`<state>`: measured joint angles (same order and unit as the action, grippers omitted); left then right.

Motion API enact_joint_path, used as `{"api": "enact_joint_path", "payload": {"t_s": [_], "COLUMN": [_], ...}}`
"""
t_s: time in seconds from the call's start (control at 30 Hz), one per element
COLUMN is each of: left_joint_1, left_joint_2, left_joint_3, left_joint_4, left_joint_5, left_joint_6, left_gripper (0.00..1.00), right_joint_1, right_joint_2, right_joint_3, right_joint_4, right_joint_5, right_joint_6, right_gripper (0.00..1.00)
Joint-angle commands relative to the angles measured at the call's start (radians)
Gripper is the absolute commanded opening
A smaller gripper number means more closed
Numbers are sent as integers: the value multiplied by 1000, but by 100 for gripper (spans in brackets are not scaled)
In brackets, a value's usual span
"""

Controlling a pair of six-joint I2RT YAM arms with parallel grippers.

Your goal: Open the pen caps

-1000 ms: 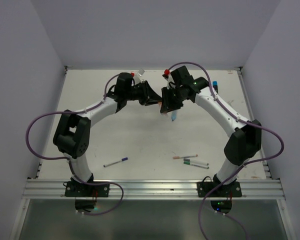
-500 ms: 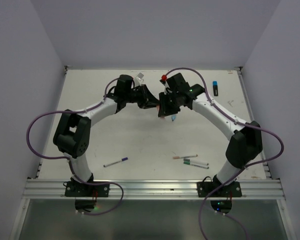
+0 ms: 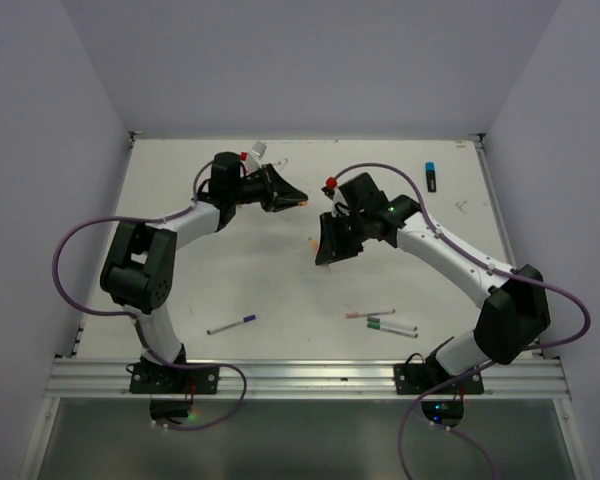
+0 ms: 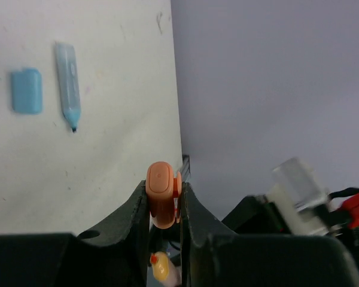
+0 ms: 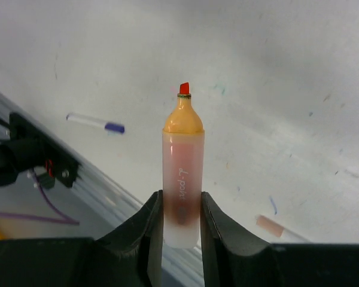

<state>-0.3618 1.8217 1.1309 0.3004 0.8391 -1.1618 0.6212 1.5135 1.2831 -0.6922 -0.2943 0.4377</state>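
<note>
Fingers [image 4: 134,224] of the left gripper [image 4: 164,206] are clamped on the orange cap [image 4: 160,182], which stands upright between them with its rounded end toward the camera. The cap is held off the table [image 3: 230,270], out over its far half. The right gripper [image 5: 180,200] pinches the lower barrel of the orange highlighter [image 5: 182,155]. The highlighter is bare of its cap, its red chisel tip pointing away from the wrist.

From above, the two grippers are apart, facing each other across a gap near the middle of the table. There the cap is only an orange speck at the left fingertips. The highlighter is another faint speck at the right ones, so neither grip can be judged from that view. Only the wrist cameras show them.

Beyond the cap, the left wrist view shows a blue cap [image 4: 27,91] lying flat just beside an uncapped light-blue highlighter [image 4: 67,84], the two not touching. From above, that pair is hidden under the right gripper.

Nearer the arm bases lie thin white pens: a purple-capped pen [image 3: 230,324] on the left and a pink-capped pen [image 3: 370,313] on the right. Just beside the pink one are two green-capped pens [image 3: 392,326]. The right wrist view catches the purple and pink ones only.
</note>
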Motion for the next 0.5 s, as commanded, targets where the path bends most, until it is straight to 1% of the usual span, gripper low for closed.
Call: {"api": "enact_joint_path", "payload": {"t_s": [0.0, 0.1, 0.2, 0.23, 0.27, 0.3, 0.33, 0.37, 0.4, 0.43, 0.47], "left_joint_1": [89, 99, 100, 98, 96, 92, 87, 75, 67, 58, 40], "left_joint_2": [-24, -39, -18, -9, 17, 36, 80, 102, 120, 151, 163], "left_joint_3": [20, 38, 87, 111, 136, 192, 220, 254, 279, 320, 337], "left_joint_4": [172, 114, 56, -45, -105, -203, -258, -306, -414, -446, -477], "left_joint_5": [-87, -112, -101, -101, -101, -85, -74, -74, -77, -83, -110], "left_joint_6": [16, 51, 109, 140, 215, 249, 314, 347, 381, 440, 465], "left_gripper": [0, 0, 0, 0, 0, 0, 0, 0, 0, 0, 0], "right_joint_1": [29, 28, 3, -12, -30, -61, -81, -101, -154, -181, -202], "right_joint_2": [-36, -67, -76, -70, -55, -46, -35, -7, 3, 17, 31], "right_joint_3": [-37, -68, -61, -51, -35, -24, -2, 5, 12, 16, 24], "right_joint_4": [-145, -150, -141, -147, -145, -151, -156, -156, -167, -165, -155], "right_joint_5": [-157, -140, -66, -46, -42, -2, 24, 32, 58, 64, 70], "right_joint_6": [7, 24, 51, 59, 58, 61, 64, 53, 56, 58, 47], "right_gripper": [0, 0, 0, 0, 0, 0, 0, 0, 0, 0, 0]}}
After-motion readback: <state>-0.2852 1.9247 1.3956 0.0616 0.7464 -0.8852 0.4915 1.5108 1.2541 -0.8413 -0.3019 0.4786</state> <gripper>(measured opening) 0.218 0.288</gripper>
